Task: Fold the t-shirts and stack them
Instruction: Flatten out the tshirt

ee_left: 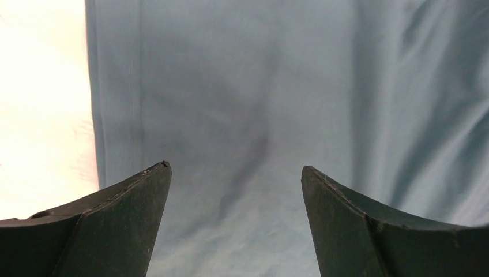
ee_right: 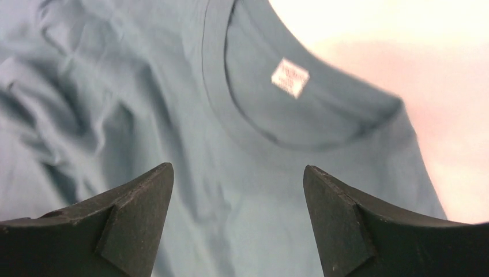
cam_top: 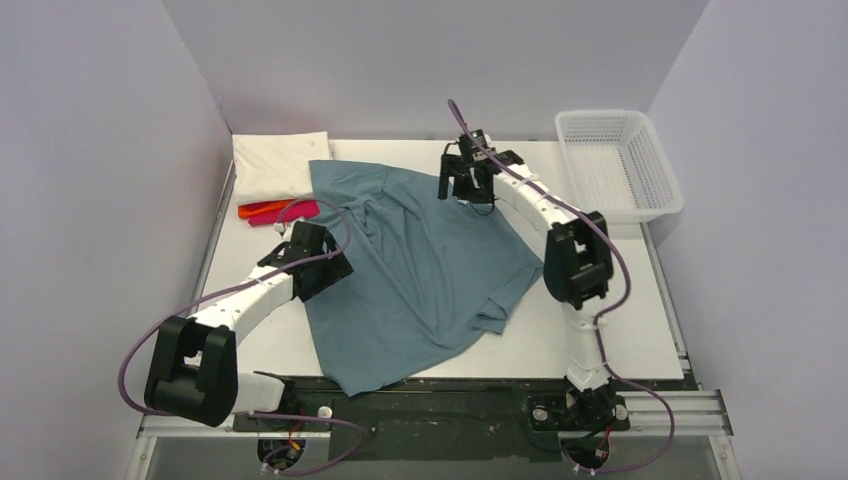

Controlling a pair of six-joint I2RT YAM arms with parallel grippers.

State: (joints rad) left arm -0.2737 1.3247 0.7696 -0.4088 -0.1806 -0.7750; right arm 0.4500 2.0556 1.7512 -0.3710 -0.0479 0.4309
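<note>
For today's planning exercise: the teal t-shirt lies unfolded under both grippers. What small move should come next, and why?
Probably lower the right gripper onto the collar and pinch it. Its fingers are open above the neckline, the teal t-shirt lies rumpled, and the left gripper hovers open over the shirt's side edge.

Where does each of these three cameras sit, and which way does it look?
Top external: fixed above and behind the arms, looking down at the table and teal t-shirt; both arms show.
Left wrist: on the left arm, looking down at the shirt's edge; the left gripper shows, open.
Right wrist: on the right arm, looking down at the collar and label; the right gripper shows, open.
Shared: all three see the teal t-shirt.
</note>
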